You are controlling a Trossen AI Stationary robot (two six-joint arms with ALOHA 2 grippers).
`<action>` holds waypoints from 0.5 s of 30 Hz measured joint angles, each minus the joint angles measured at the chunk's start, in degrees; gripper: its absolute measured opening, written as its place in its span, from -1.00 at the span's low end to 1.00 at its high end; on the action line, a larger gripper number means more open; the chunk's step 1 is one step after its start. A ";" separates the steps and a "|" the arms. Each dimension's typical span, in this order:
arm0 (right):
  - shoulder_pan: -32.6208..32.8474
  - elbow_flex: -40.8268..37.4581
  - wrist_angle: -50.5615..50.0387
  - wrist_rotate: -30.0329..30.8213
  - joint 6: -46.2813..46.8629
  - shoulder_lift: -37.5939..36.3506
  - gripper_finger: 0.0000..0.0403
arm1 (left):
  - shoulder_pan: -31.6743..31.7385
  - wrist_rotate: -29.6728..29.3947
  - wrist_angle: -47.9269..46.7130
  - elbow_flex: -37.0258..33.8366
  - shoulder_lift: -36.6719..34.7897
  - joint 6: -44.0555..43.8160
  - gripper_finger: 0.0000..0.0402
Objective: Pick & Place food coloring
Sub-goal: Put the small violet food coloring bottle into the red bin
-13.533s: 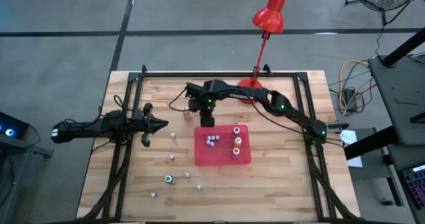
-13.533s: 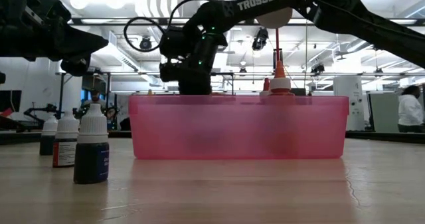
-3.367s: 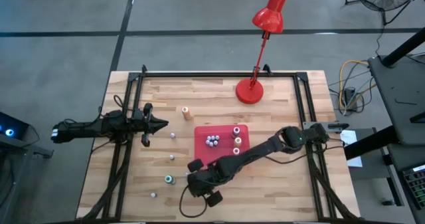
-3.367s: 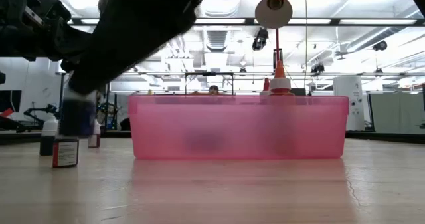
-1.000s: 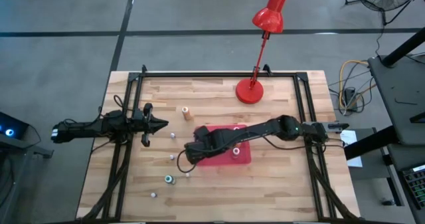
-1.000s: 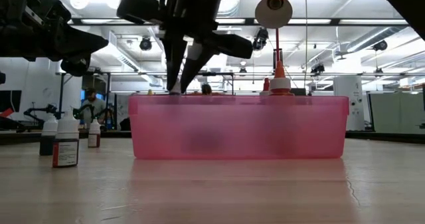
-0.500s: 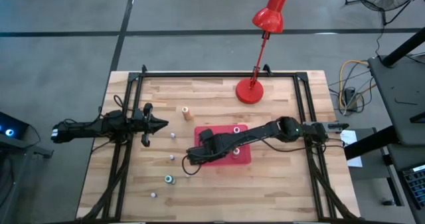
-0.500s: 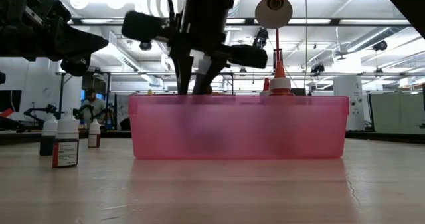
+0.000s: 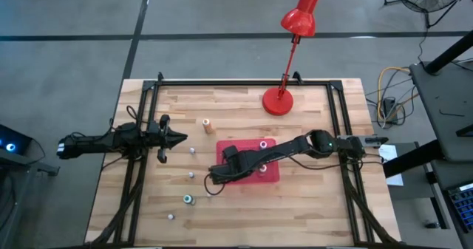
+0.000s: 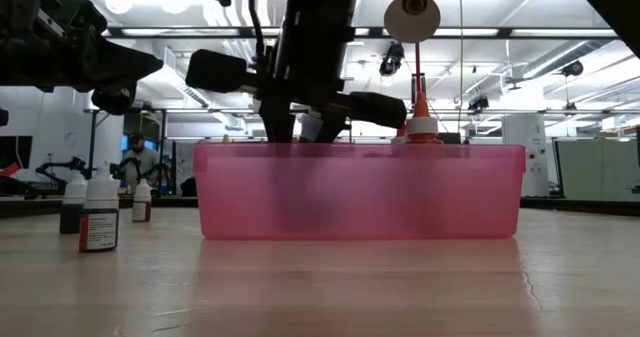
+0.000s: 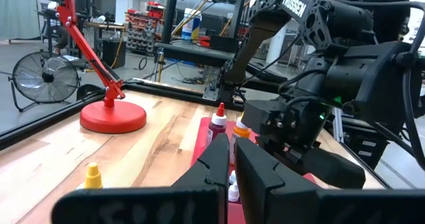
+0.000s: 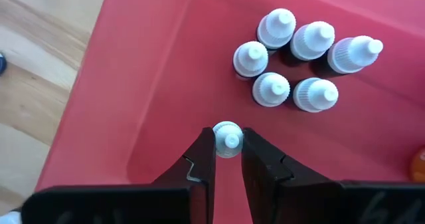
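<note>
The red tray (image 9: 270, 176) lies mid-table, and my right gripper (image 9: 222, 169) reaches down into its left part, shut on a small food coloring bottle with a white cap (image 12: 227, 141). A cluster of several white-capped bottles (image 12: 292, 58) stands on the tray floor beyond it. Loose bottles stand on the wood left of the tray: several pale ones (image 9: 191, 150) (image 9: 191, 175), a teal one (image 9: 188, 199) and an orange one (image 9: 207, 123). My left gripper (image 9: 181, 138) waits shut and level at the table's left. My right gripper pinches the bottle's white cap (image 12: 228, 132) between its two fingers (image 12: 203, 159), one on each side. The fingers come from above, pointing steeply down. The bottle stands upright under them inside the tray; the cap hides its body, so whether its bottom rests on the floor cannot be told.
A red desk lamp stands with its base (image 9: 279, 101) at the far side, right of the middle. Three larger bottles (image 9: 262, 143) (image 9: 262, 168) stand in the tray's right half. In the low view the tray's translucent near wall (image 10: 360, 192) hides the fingertips, and three bottles (image 10: 100, 212) stand at the left.
My right gripper, still shut on the bottle, has sunk from above the tray's left rim down into the tray and shifted a little toward the table's right edge, rolling slightly about its own axis. The bottle went down with it, upright.
</note>
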 joint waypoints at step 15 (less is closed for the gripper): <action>-0.83 -0.59 0.22 1.72 -3.13 0.00 -0.79 | 0.00 -0.01 0.01 0.00 0.00 0.00 -1.00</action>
